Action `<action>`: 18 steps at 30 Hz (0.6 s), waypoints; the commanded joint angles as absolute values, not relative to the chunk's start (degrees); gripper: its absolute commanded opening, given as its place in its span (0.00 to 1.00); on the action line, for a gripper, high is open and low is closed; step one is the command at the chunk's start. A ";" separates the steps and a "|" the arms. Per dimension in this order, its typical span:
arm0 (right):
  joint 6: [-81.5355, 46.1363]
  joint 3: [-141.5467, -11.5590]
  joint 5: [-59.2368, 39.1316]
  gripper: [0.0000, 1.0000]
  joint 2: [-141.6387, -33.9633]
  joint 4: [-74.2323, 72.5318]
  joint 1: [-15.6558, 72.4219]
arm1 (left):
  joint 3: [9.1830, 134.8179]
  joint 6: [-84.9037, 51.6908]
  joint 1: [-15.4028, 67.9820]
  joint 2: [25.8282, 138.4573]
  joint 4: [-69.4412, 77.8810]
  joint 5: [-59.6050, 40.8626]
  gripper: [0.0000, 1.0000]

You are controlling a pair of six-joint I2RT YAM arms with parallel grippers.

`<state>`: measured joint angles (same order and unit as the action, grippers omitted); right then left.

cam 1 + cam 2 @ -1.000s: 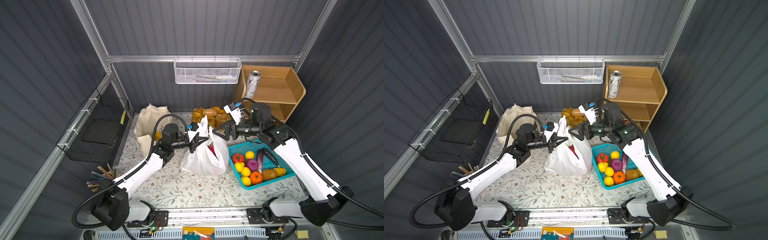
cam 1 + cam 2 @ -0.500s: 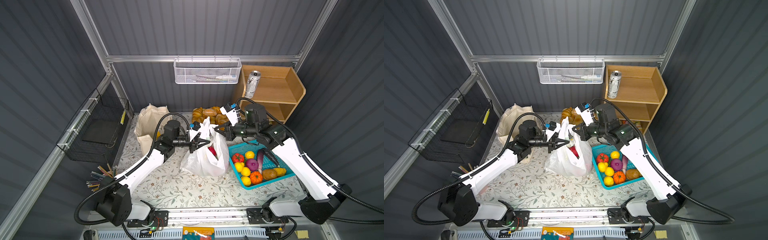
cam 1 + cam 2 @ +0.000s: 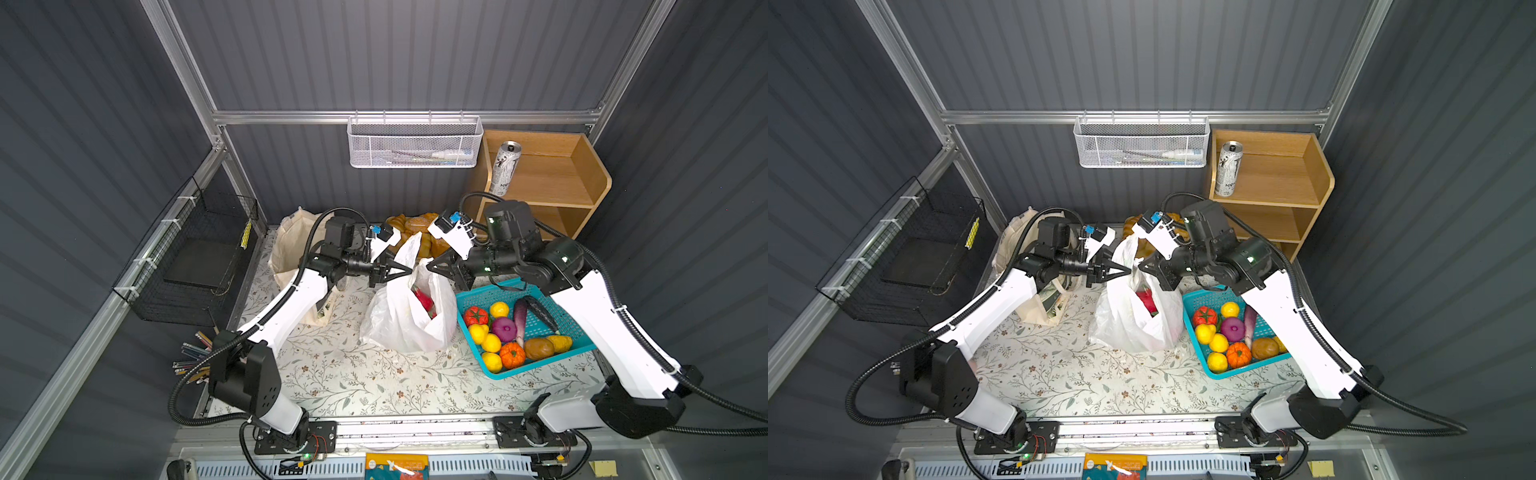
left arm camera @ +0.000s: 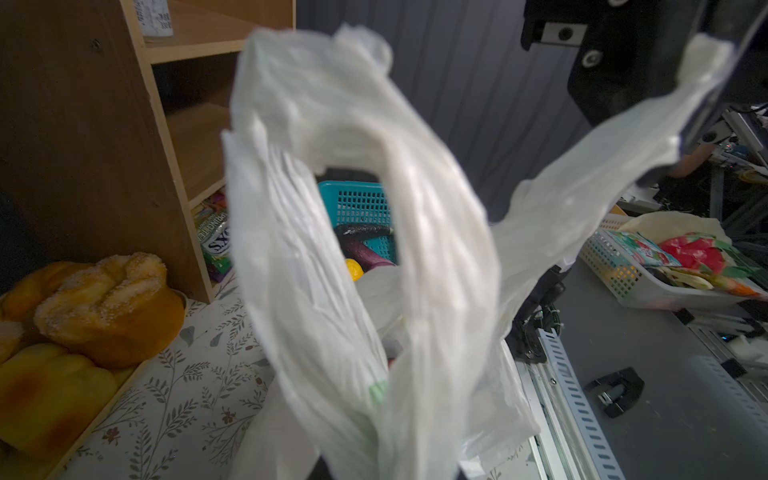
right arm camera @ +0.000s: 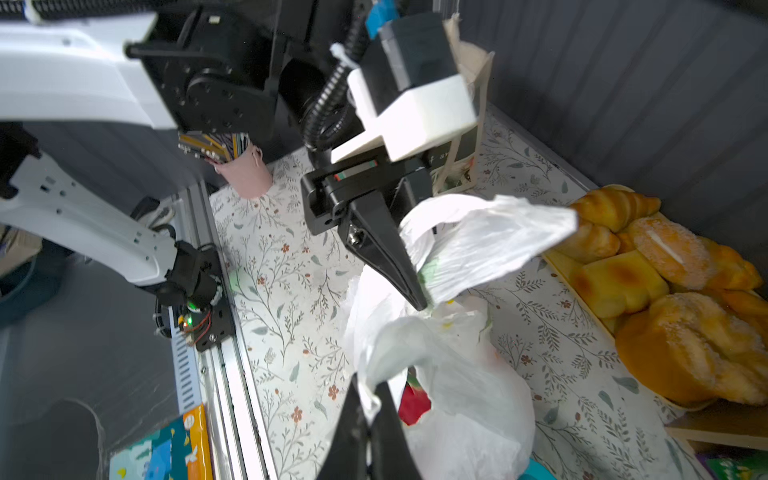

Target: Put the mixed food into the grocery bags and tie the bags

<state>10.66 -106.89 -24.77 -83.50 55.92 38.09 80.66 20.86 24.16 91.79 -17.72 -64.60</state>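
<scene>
The translucent white plastic bag (image 3: 407, 320) (image 3: 1133, 328) stands in the middle of the mat with a pink-red dragon fruit (image 3: 422, 299) (image 5: 413, 405) inside. My left gripper (image 3: 405, 272) (image 3: 1125, 272) is part open at the bag's left handle (image 4: 374, 208). My right gripper (image 3: 432, 266) (image 5: 370, 405) pinches the right handle, shut on it. The two grippers face each other just above the bag's mouth. The cream canvas tote (image 3: 291, 245) (image 3: 1017, 232) slumps at the back left behind my left arm. The silver-white can (image 3: 505, 168) (image 3: 1228, 168) stands on the wooden shelf's top level.
A turquoise basket (image 3: 482, 289) of toy fruit and vegetables sits right of the bag, under my right arm. Golden bread rolls (image 3: 415, 226) (image 5: 665, 291) lie behind the bag. The wooden shelf (image 3: 582, 166) fills the back right, a black wire rack (image 3: 195, 257) the left wall.
My right gripper has moved in to the bag and shut on its right handle. My left gripper has shifted slightly right and up, still at the left handle.
</scene>
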 commanded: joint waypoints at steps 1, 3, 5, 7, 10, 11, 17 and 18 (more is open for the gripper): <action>17.23 -113.42 -23.83 0.00 -88.46 64.70 38.87 | 87.24 31.06 23.64 95.49 -33.39 -69.72 0.21; 18.64 -117.87 -22.31 0.00 -91.54 67.79 38.90 | 89.81 36.40 23.47 97.70 -40.62 -70.33 0.23; 19.07 -121.61 -22.84 0.00 -94.40 69.73 38.85 | 90.86 40.72 23.47 98.68 -46.12 -70.87 0.24; 18.90 -123.40 -22.88 0.00 -96.33 70.04 39.02 | 90.15 43.27 23.47 98.58 -48.41 -71.27 0.25; 18.22 -123.65 -24.03 0.00 -97.57 68.70 39.28 | 86.07 43.14 23.46 96.11 -45.68 -70.41 0.28; 18.06 -123.74 -24.48 0.00 -97.90 68.43 39.45 | 84.82 42.10 23.40 95.11 -43.71 -70.03 0.30; 17.60 -122.10 -23.06 0.00 -98.18 69.17 41.80 | 83.47 40.90 21.51 92.81 -42.19 -71.20 0.35; 17.37 -121.46 -22.95 0.00 -97.84 68.99 42.45 | 83.41 40.89 21.22 92.73 -42.20 -71.48 0.35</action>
